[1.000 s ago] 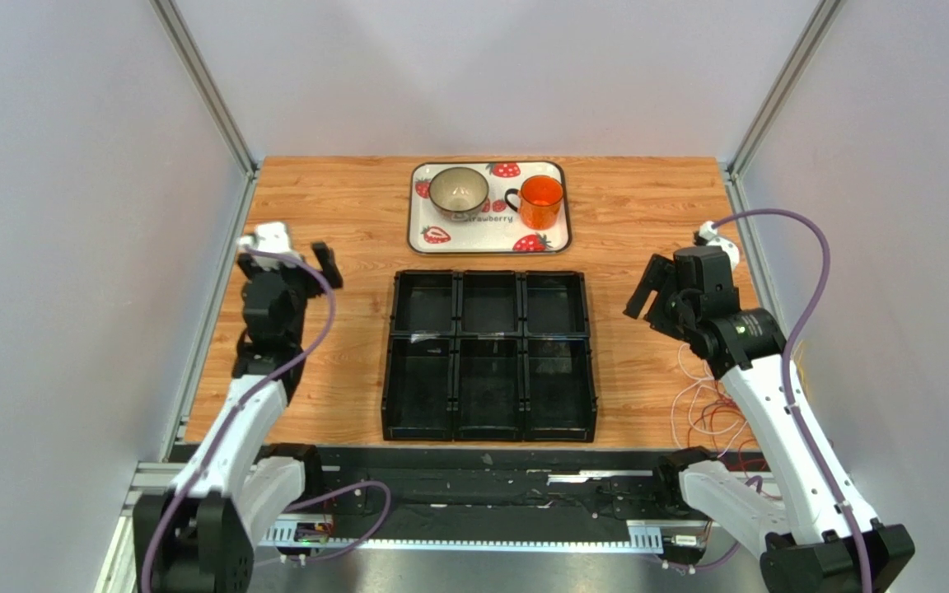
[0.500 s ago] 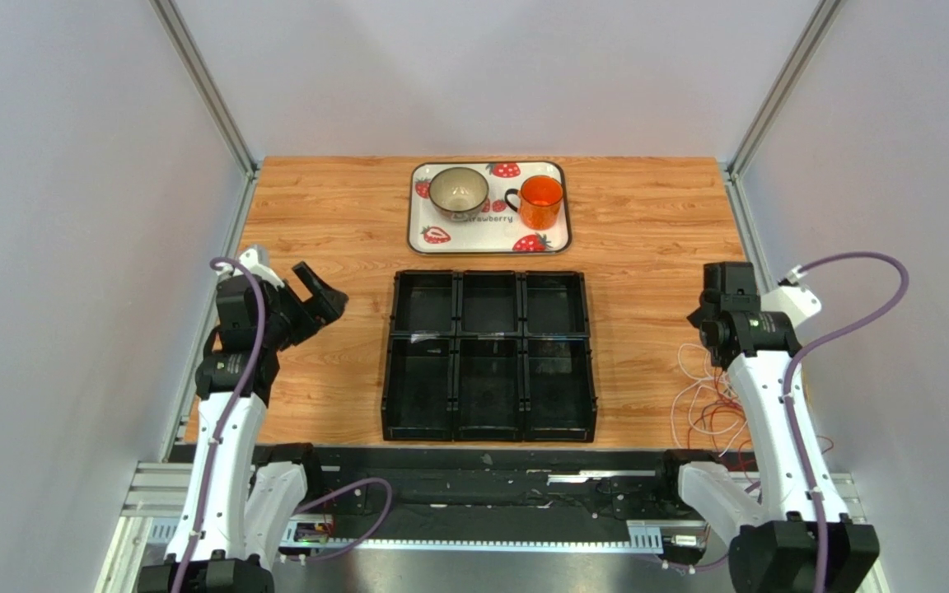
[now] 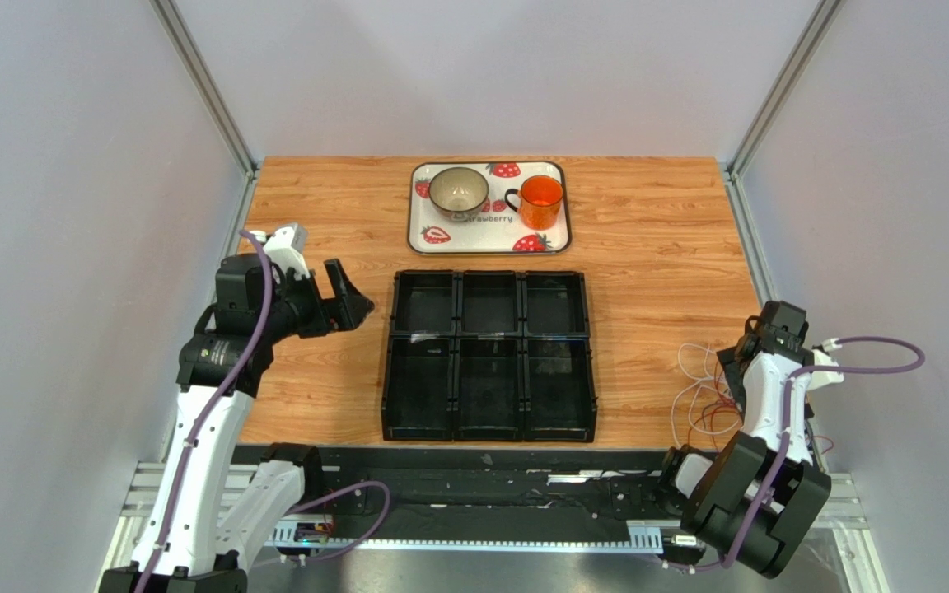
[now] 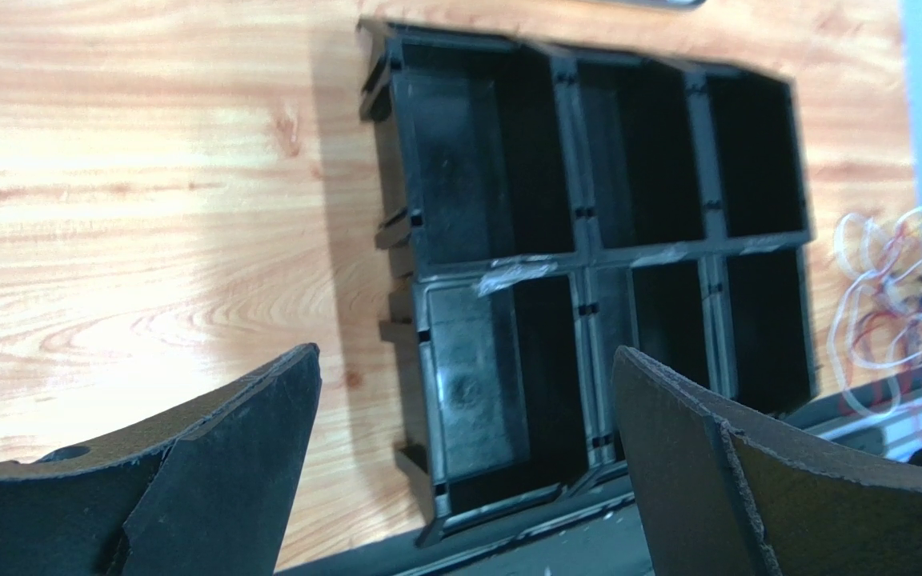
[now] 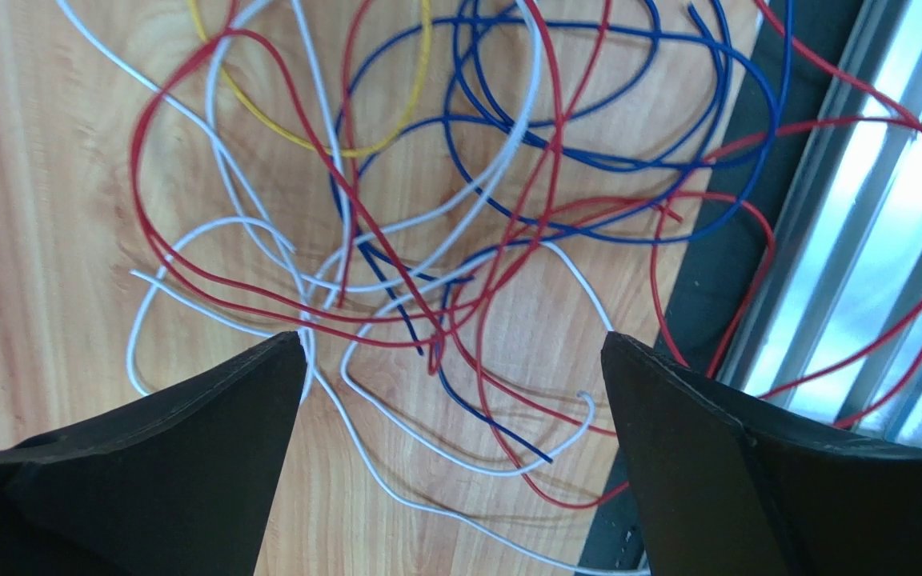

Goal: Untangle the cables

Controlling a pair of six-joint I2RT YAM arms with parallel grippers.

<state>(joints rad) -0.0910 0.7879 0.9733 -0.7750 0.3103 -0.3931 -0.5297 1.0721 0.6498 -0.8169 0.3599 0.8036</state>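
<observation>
Approach for a first grasp is judged in hand: the right tool (image 5: 454, 342), wide and empty, is held above the cables (image 3: 705, 398) heaped at lower right of the worktop (image 3: 319, 198). A single strand must next be pinched. Earlier, that tool was seen farther up the frame; the left tool (image 4: 466, 354) is wide too.

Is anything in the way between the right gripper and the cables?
Nothing visible does. The right gripper hangs open directly over the cables. In its wrist view, only the loose tangle lying on the table shows between its fingers.
</observation>
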